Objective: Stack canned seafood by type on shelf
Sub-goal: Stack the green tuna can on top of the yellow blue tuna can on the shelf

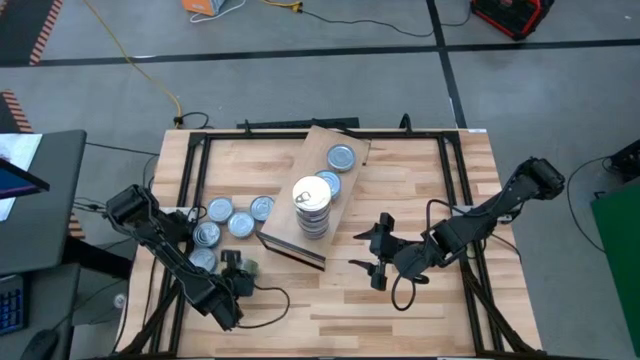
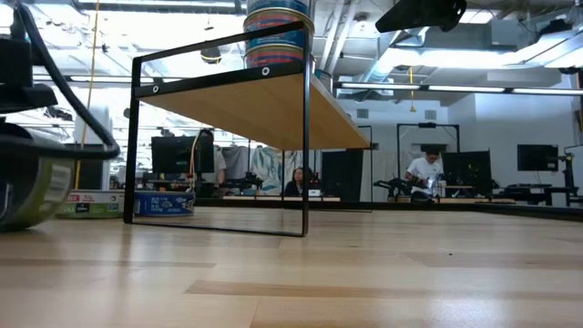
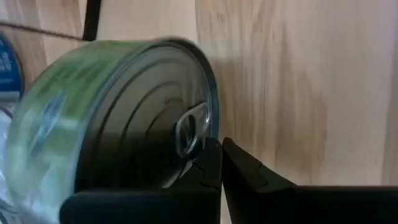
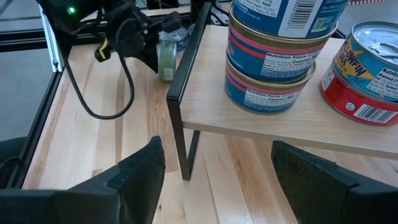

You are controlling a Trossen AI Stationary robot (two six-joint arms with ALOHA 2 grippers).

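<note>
The shelf (image 1: 352, 148) is a light-wood board on a thin black frame at the table's middle. On it stands a stack of blue-labelled tins (image 1: 312, 206) near its front edge (image 4: 267, 68), with more tins (image 1: 342, 157) (image 1: 328, 183) behind. Several silver-topped tins (image 1: 238, 221) lie on the table left of the shelf. My left gripper (image 1: 238, 268), at the table's near left, is shut beside a green-labelled tin (image 3: 112, 118) with a pull-tab lid. My right gripper (image 4: 217, 180) is open and empty, well above the table, right of the shelf's front corner. My left gripper has its fingers together at the green-labelled tin's rim. One finger (image 3: 211, 165) lies on the lid (image 3: 155, 137) beside the pull tab, near the rim; the other is right beside it. The tin stands on edge (image 4: 166, 53), its lid sideways. Whether it touches the table I cannot tell.
The shelf's black legs (image 2: 305, 155) leave open room under the board. A black frame (image 1: 450, 150) runs round the slatted tabletop. Bare tabletop lies between the two grippers near the front edge. People sit at desks in the room beyond (image 2: 424, 173).
</note>
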